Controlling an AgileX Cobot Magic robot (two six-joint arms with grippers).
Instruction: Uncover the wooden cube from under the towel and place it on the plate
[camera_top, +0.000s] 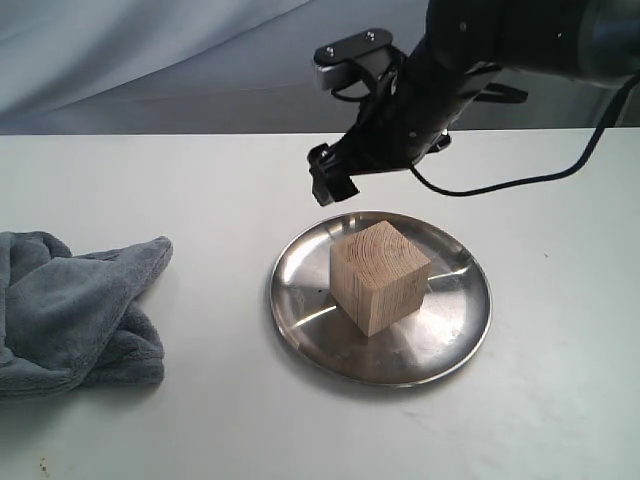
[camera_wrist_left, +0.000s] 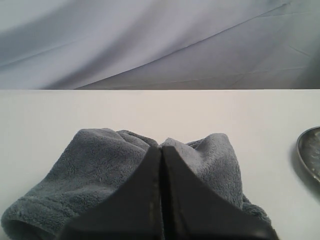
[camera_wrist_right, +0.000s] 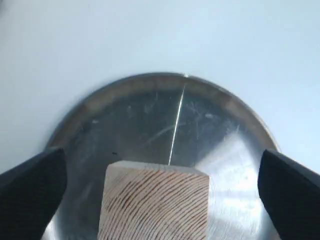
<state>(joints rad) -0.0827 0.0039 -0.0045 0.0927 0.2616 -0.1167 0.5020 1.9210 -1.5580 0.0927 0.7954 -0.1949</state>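
The wooden cube (camera_top: 378, 275) stands on the steel plate (camera_top: 452, 335), slightly left of its centre, grain end up. My right gripper (camera_top: 340, 175) hangs above the plate's far rim, open and empty. In the right wrist view its dark fingers (camera_wrist_right: 30, 195) stand wide on either side of the cube (camera_wrist_right: 155, 205), clear of it, over the plate (camera_wrist_right: 150, 110). The grey towel (camera_top: 70, 310) lies bunched at the table's left edge, off the cube. My left gripper (camera_wrist_left: 161, 150) is shut, its fingertips pressed together just in front of the towel (camera_wrist_left: 100, 165), with nothing visible between them.
White table (camera_top: 200, 180) with a pale draped cloth (camera_top: 150, 60) behind it. A black cable (camera_top: 520, 180) loops from the right arm above the table's back right. The left wrist view catches the plate's edge (camera_wrist_left: 312, 150) at the side.
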